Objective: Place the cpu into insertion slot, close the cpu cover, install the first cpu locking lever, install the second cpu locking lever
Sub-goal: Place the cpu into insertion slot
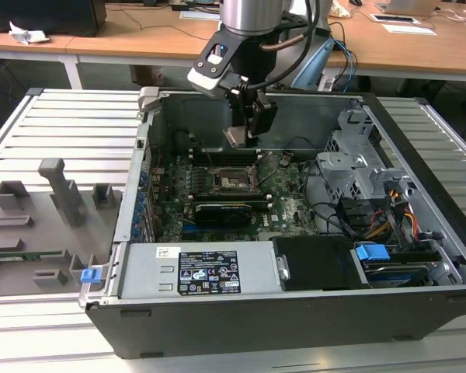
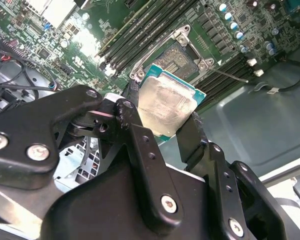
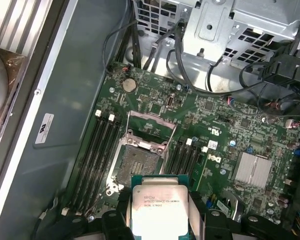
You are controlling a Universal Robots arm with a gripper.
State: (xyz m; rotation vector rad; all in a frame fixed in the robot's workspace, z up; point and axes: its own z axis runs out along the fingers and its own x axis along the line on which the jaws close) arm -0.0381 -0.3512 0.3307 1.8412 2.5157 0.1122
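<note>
Lab: wooden desks point(image 1: 101, 40), opened computer case point(image 1: 217, 322)

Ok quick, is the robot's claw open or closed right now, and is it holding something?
Gripper: mostly open, holding the chip in the air above the green board.

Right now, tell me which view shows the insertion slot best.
The first wrist view: it looks down on the insertion slot, almost all uncovered. In the second wrist view the cpu hides part of it; the exterior view shows it from farther off.
</note>
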